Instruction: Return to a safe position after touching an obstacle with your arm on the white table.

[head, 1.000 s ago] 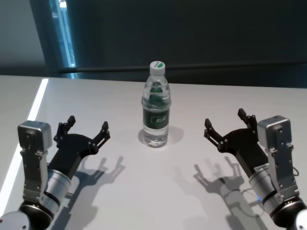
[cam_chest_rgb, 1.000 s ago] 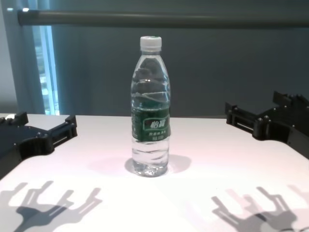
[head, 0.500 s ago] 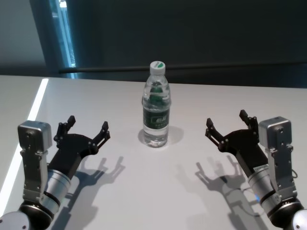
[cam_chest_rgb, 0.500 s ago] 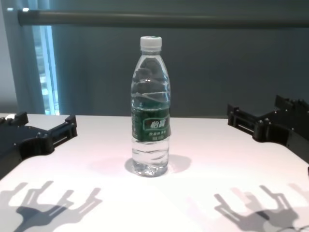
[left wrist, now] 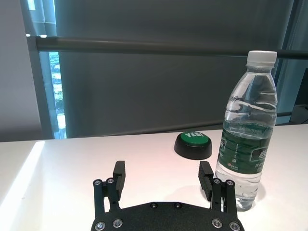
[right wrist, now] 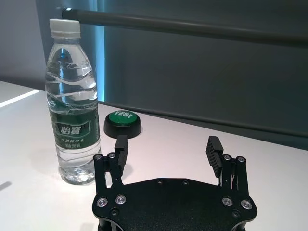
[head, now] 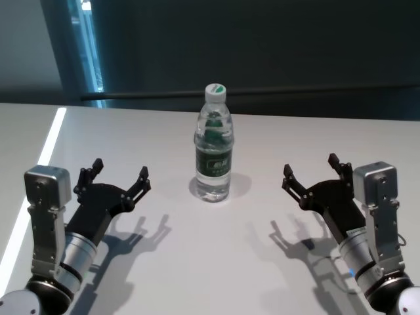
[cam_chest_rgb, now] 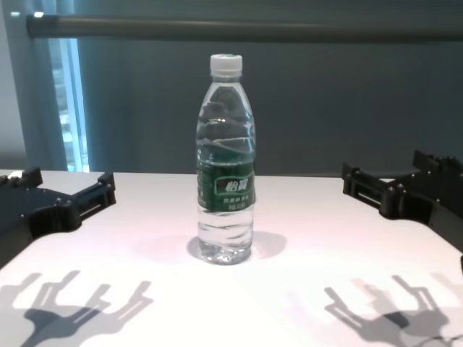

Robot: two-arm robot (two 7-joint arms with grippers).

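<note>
The obstacle, a clear water bottle with a white cap and dark green label, stands upright at the middle of the white table. My left gripper hovers open over the table to the bottle's left, clear of it. My right gripper hovers open to the bottle's right, also apart from it. Neither holds anything. The chest view shows the bottle between the left gripper and the right gripper. The left wrist view shows the bottle beside the left gripper.
A low black button with a green top sits on the table behind the bottle, also seen as the green button in the right wrist view. A dark rail and dark wall run behind the table's far edge.
My right gripper has drawn slightly back and to the right, away from the bottle. The left arm and the bottle have not moved.
</note>
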